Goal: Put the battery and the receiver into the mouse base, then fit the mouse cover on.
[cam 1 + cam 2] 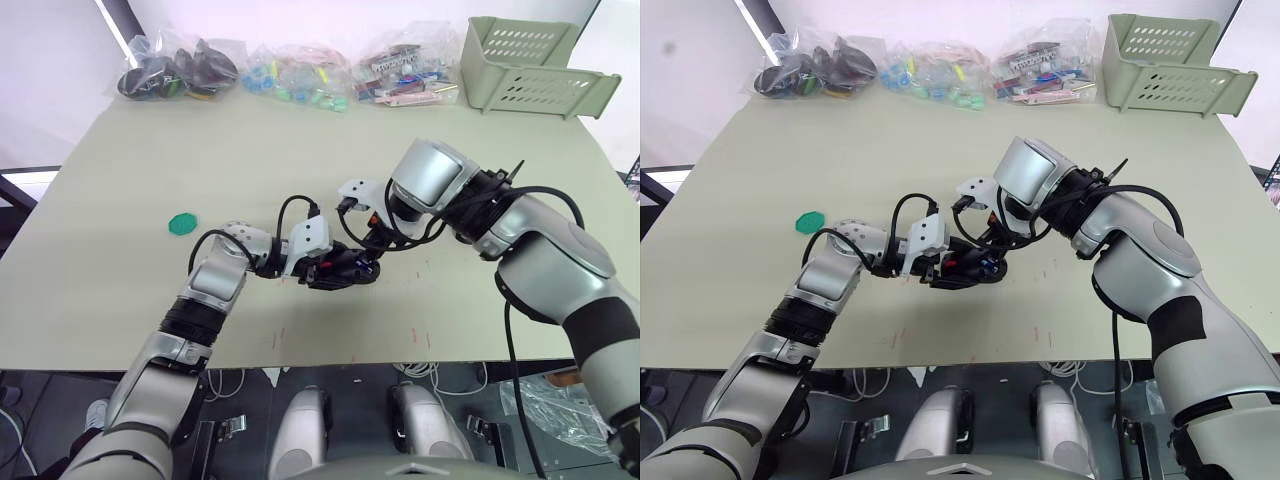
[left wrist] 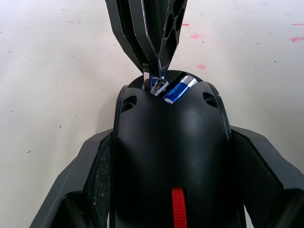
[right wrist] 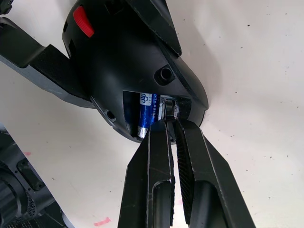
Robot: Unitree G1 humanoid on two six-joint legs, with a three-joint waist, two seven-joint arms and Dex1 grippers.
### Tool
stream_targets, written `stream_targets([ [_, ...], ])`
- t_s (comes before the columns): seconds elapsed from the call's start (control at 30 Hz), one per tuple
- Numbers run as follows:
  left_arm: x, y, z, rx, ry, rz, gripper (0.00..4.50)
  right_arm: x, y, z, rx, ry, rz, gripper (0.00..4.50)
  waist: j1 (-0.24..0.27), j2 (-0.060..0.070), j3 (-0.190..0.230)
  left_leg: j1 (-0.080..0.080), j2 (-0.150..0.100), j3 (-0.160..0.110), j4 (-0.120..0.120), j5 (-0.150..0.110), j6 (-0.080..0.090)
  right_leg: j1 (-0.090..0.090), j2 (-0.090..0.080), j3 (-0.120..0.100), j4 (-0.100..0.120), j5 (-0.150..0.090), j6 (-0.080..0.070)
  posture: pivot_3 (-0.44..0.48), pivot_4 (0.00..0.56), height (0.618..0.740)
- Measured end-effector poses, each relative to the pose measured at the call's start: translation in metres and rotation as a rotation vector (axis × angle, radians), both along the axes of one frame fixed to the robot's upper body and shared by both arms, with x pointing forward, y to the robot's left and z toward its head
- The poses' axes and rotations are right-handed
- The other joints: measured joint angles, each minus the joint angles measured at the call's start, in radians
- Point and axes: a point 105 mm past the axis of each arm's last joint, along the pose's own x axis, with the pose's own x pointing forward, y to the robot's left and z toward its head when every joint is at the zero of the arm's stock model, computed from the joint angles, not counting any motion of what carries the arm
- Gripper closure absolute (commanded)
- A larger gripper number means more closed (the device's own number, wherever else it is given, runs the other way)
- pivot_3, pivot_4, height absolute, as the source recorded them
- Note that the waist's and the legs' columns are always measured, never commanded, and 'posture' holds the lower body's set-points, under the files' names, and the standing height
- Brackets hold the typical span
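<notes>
We are working at the black oval mouse base with its red scroll wheel (image 2: 176, 209), which is sitting near the middle of the pale bench (image 1: 120, 200), clamped at its sides by our left pincer (image 2: 168, 190). We are gripping it that way, we judge, so that the body does not slide while the other arm is pressing parts into its open compartment. The base is looking glossy and domed, with small round holes in its shell and the opening at the end facing away from the left wrist.

Inside that opening the small blue cylindrical battery with a white end (image 3: 144, 114) is already lying in its bay, lengthways. Just beside it, the tiny receiver with its pale metallic end (image 3: 169, 108) is sitting at the mouth of its slot, and our right pincer (image 3: 172, 124) is pinching it, fingers drawn nearly together around the stub. We judge that we are seating the receiver, so the push needs to run straight along the slot; a tilt could jam the little piece against the battery.

Farther out, a round green disc (image 1: 181, 222) is lying well apart on the robot's left side of the bench. Along the far edge, clear bags of small parts (image 1: 300, 75) are lined up, and a pale green slotted plastic basket (image 1: 520, 65) is standing at the far right corner.
</notes>
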Motion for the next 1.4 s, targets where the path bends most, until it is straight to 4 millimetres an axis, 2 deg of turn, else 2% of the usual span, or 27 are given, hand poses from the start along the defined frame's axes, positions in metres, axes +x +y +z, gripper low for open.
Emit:
stream_targets([
  [0.47,0.0,-0.001,0.0,-0.002,-0.008,0.0,1.57,0.0,0.0,0.001,0.001,0.001,0.001,4.5,0.0,0.0,0.0,0.0,0.0,0.0,0.0,0.0,0.0,0.0,0.0,0.0,0.0,0.0,0.0,0.0,0.15,0.74],
  [0.7,0.001,-0.003,0.0,-0.009,-0.016,0.0,1.57,-0.003,0.009,0.021,0.012,-0.009,0.021,4.5,0.0,0.0,0.0,0.0,0.0,0.0,0.0,0.0,0.0,0.0,0.0,0.0,0.0,0.0,0.0,0.0,0.15,0.74],
  [1.07,0.002,-0.003,0.0,-0.012,-0.023,0.003,1.57,-0.007,0.01,0.021,-0.036,0.005,0.076,4.5,-0.001,0.0,0.0,0.0,0.0,0.0,0.0,0.0,0.0,0.0,0.0,0.0,0.0,0.0,0.0,0.0,0.15,0.74],
  [1.4,0.002,-0.003,0.0,-0.013,-0.023,0.003,1.57,0.003,0.003,0.02,-0.057,-0.026,0.049,4.5,0.0,0.0,0.0,0.0,0.0,0.0,0.0,0.0,0.0,0.0,0.0,0.0,0.0,0.0,0.0,0.0,0.15,0.74],
])
